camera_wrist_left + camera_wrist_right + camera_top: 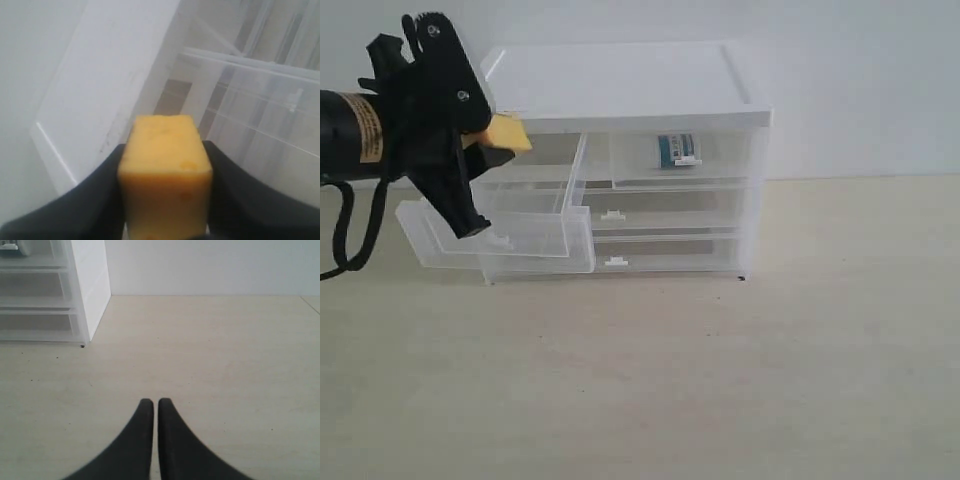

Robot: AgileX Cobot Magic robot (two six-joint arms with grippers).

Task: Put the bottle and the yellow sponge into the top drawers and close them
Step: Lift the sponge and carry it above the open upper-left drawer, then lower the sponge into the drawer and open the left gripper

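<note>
My left gripper (485, 140) is shut on the yellow sponge (508, 133), an orange-yellow foam chunk held just above the left top drawer (525, 235). That drawer is pulled far out of the white cabinet (620, 80). In the left wrist view the yellow sponge (165, 165) fills the gap between the black fingers (100, 200), with the open drawer (260, 100) beyond it. The bottle (677, 150), with its teal-blue label, lies inside the right top drawer (725, 160), which is pushed in. My right gripper (156, 402) is shut and empty, low over the table, away from the cabinet.
Two full-width drawers (612, 215) sit pushed in below the top ones. The cabinet's corner (90, 285) shows in the right wrist view. A pale wooden table (720, 380) spreads in front, with a white wall behind.
</note>
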